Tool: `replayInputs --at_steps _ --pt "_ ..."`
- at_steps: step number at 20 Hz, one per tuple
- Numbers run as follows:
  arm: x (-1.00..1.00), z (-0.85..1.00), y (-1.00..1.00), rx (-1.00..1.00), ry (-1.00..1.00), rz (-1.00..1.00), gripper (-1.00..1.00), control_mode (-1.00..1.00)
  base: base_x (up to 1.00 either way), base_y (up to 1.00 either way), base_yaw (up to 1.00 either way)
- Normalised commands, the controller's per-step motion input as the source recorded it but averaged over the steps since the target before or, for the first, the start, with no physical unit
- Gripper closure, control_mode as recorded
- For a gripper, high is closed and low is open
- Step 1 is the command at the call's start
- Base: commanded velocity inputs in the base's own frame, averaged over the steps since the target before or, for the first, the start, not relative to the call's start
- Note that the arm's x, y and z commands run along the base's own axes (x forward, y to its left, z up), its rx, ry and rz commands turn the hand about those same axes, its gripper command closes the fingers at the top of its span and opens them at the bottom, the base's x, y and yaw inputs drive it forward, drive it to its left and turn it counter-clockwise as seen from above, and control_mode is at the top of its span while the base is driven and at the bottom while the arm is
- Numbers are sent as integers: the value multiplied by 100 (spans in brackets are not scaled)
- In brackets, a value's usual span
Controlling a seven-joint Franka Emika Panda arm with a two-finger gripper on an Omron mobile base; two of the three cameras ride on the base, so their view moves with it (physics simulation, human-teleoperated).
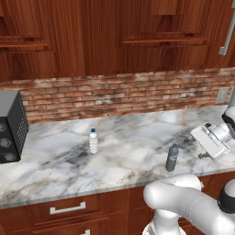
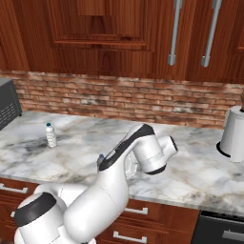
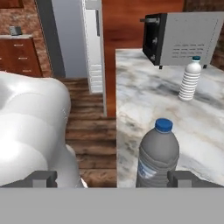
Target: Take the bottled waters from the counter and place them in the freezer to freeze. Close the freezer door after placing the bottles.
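Note:
Two bottled waters stand on the marble counter (image 1: pixel 128 137). The clear-whitish one (image 1: pixel 93 141) (image 2: pixel 50 135) (image 3: pixel 190 81) is upright near the middle left. Closer to the front edge is the darker grey one (image 1: pixel 172 158) (image 3: pixel 157 156), whose blue cap (image 2: pixel 100 157) just peeks out behind my arm. My gripper (image 1: pixel 204 140) (image 3: pixel 111 178) hovers to the right of the grey bottle, open and holding nothing. In the hand view the grey bottle sits between the fingertips, close to the right one (image 3: pixel 181 178), not touched. Beyond the counter's end stands the grey freezer front (image 3: pixel 68 39) with a white-lined door edge (image 3: pixel 92 43); I cannot tell how far it is open.
A grey toaster oven (image 1: pixel 9 126) (image 3: pixel 183 35) stands at the counter's left end, behind the clear bottle. A white cylinder (image 2: pixel 233 133) stands at the far right by the brick wall. Wood cabinets hang above and drawers (image 1: pixel 69 209) sit below. Wood floor (image 3: pixel 89 131) lies past the counter's end.

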Motion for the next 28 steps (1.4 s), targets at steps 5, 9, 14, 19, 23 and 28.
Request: replayInputs --at_steps 5,9,14,19,23,28 --pt "9 -18 15 0 1 11 -100 -100 0 0 0" --pt "31 -14 0 0 2 2 -100 -100 0 0 0" --pt "35 -2 19 1 2 0 -100 -100 0 0 0" --pt "6 -7 19 3 5 0 -100 -100 0 0 0" --pt "1 -10 1 4 1 0 -100 -100 0 0 0" --pt "0 -16 3 4 4 0 -100 -100 0 0 0"
